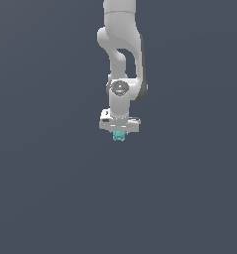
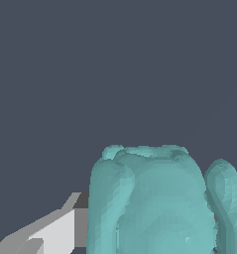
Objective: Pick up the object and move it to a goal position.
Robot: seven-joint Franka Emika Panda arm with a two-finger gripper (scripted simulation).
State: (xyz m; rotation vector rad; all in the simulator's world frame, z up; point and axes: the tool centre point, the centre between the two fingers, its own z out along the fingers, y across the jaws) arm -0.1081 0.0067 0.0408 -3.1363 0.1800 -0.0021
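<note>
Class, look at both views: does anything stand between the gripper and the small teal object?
Nothing visible does. The teal object sits directly under the gripper, and in the wrist view it fills the space beside a finger. Whether the finger touches it cannot be told. Only plain grey background surrounds them.

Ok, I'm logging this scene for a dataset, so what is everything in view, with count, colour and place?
lumpy block: one, teal, right under the gripper in the exterior view; fills much of the wrist view.
background: one, plain dark grey-blue, all around; no table edge or goal mark shows.
arm: one, white with grey joints, coming down from the top of the exterior view.
gripper: one, white and grey, on the arm's end; one finger shows beside the block; open or shut cannot be told.
</note>
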